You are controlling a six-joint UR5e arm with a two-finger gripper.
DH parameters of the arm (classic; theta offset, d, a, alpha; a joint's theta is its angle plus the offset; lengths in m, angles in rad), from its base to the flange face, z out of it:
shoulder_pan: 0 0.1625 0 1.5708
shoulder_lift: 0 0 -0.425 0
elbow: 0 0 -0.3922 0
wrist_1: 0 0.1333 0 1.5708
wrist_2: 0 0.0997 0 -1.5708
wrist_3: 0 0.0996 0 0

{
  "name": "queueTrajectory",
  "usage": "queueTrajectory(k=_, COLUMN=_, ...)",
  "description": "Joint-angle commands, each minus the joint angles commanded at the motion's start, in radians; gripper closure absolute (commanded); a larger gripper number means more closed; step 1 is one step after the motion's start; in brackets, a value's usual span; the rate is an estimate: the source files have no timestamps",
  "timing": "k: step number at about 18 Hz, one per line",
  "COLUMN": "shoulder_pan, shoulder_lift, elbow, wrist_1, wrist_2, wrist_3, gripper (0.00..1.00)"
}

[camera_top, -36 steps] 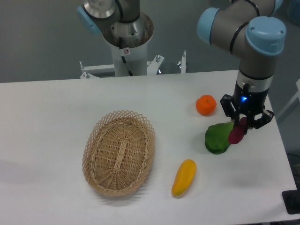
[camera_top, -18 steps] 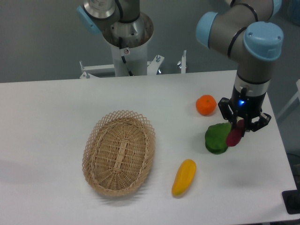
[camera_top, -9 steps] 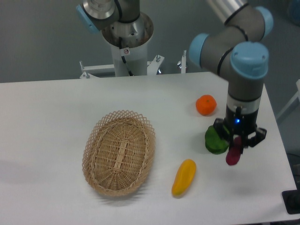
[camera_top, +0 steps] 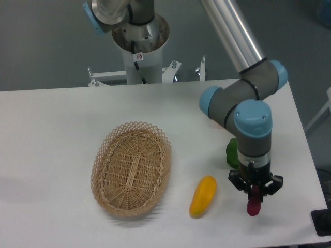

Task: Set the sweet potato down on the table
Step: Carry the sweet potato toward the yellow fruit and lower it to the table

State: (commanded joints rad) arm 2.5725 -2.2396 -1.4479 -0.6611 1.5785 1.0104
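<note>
Vertically, the sweet potato is clamped by the gripper near the table's right edge; no writing can be read.

One sweet potato, one yellow vegetable, one green vegetable, one wicker basket.

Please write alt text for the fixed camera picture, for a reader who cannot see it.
A robot arm's gripper holds a small purple sweet potato upright, low over the near right part of a white table. A yellow vegetable lies to its left, beside an empty wicker basket; a green vegetable is partly hidden behind the arm.
</note>
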Motion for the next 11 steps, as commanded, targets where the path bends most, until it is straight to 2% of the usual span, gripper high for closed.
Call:
queueTrajectory(k=4, shoulder_pan=0.0, shoulder_lift=0.014, elbow=-0.072, wrist_1=0.002, wrist_2=0.005, wrist_3=0.148, gripper=0.78)
queueTrajectory(k=11, shoulder_pan=-0.012, shoulder_lift=0.002, elbow=-0.088, wrist_1=0.0, wrist_2=0.061, wrist_3=0.162, gripper=0.77)
